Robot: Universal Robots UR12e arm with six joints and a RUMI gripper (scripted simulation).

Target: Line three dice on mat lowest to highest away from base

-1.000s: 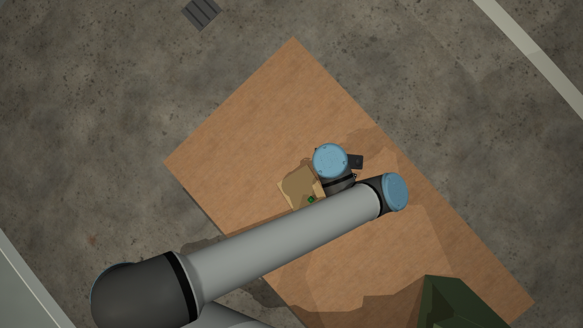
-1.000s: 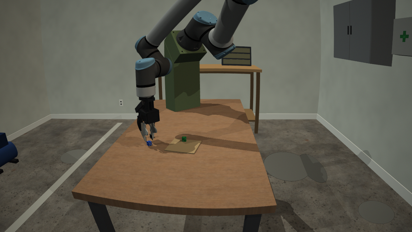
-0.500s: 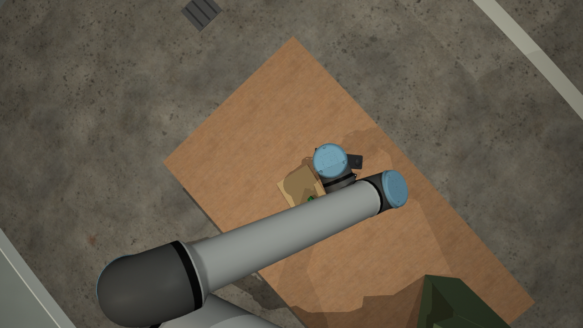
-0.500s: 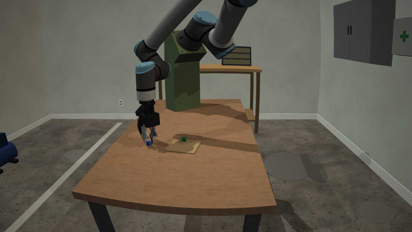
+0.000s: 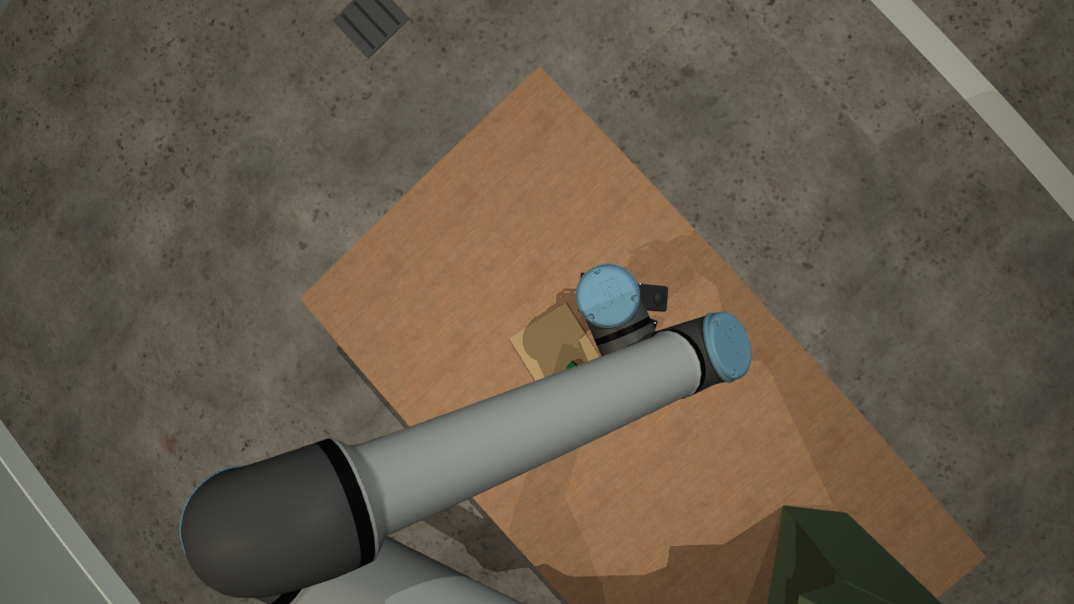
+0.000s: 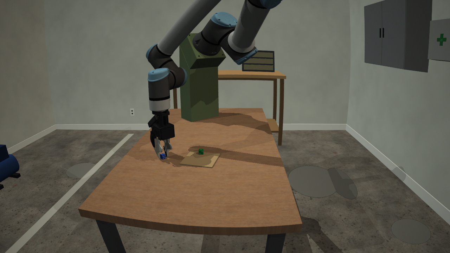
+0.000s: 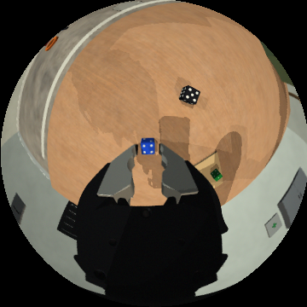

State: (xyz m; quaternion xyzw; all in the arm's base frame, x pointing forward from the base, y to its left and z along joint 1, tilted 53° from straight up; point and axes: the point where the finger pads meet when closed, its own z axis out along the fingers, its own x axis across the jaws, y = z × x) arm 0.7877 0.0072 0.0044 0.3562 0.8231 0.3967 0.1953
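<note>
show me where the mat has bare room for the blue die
Free patch: the mat between the green die at its far edge and its near edge. Crowded beside it: the gripper straddles the blue die.
</note>
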